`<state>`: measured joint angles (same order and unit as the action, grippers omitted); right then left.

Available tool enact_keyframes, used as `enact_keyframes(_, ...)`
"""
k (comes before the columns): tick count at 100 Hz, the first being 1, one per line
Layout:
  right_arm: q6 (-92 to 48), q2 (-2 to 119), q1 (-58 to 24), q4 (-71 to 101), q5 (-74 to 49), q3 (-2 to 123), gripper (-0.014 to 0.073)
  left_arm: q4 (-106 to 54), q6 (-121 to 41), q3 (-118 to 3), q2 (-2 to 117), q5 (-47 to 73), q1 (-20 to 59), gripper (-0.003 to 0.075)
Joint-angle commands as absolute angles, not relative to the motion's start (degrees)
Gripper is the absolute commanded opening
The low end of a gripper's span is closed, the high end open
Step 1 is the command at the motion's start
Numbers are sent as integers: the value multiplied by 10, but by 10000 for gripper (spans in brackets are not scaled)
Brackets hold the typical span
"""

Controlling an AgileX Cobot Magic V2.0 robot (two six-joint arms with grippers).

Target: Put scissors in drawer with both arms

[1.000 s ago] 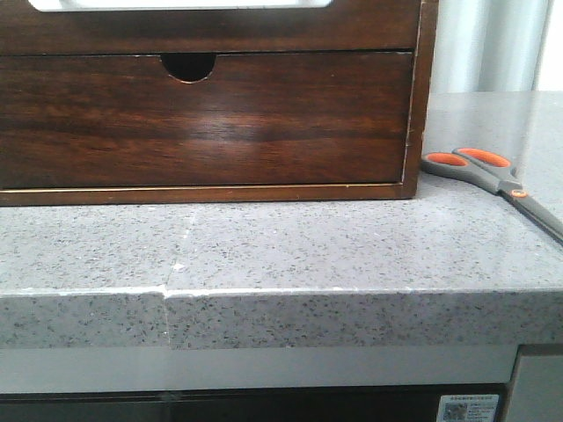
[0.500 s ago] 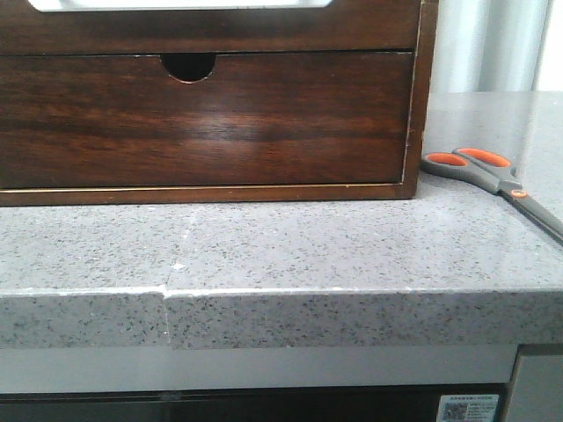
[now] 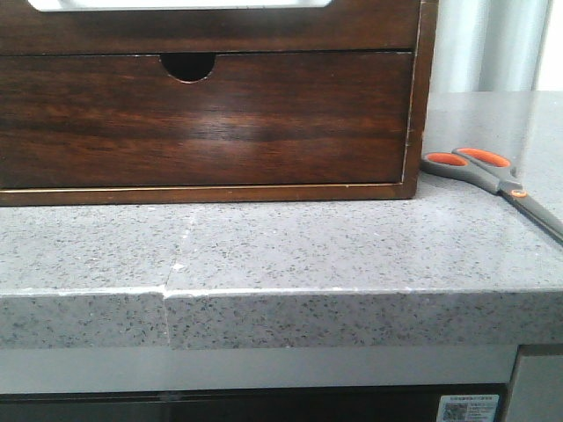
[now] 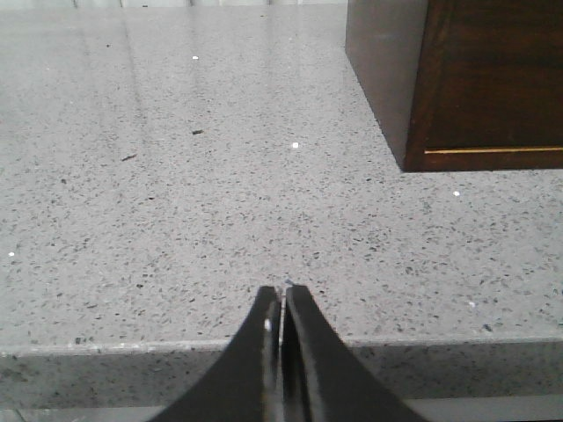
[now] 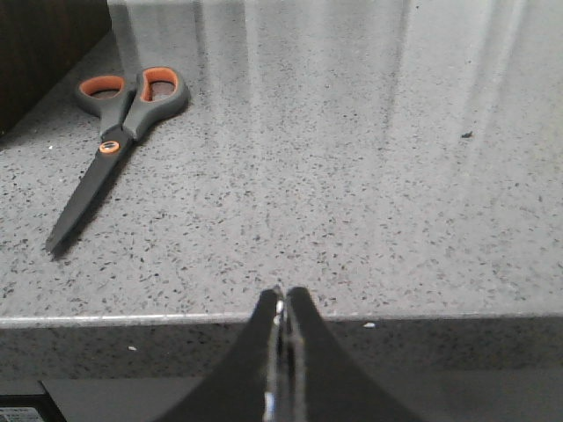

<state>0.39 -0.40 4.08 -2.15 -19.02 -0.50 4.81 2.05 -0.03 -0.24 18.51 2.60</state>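
Observation:
The scissors (image 3: 493, 174) lie flat on the grey speckled counter to the right of the wooden box, handles toward the box, blades running off the front view's right edge. In the right wrist view the scissors (image 5: 114, 145) lie far ahead and to one side of my right gripper (image 5: 282, 292), which is shut and empty over the counter's front edge. The dark brown drawer (image 3: 202, 119) is closed, its half-round notch (image 3: 187, 66) at the top edge. My left gripper (image 4: 281, 290) is shut and empty at the counter's front edge, near the box's left corner. Neither arm shows in the front view.
The wooden box frame (image 3: 420, 97) surrounds the drawer, with a white thing on top (image 3: 176, 4). Its left corner (image 4: 413, 105) stands ahead of my left gripper. The counter's front edge (image 3: 264, 294) has a seam (image 3: 165, 303). Pale curtains (image 3: 493, 44) hang behind.

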Motion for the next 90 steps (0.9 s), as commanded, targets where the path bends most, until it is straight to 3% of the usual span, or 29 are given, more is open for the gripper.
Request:
enact_keyframes(1,0,-16,42,-25,-181,-23,-50,54,22,11,-20,142,25,-22)
enact_keyframes(90,0,-16,42,-25,-94,-23,-50,73,22,11,-19,75,25,-22)
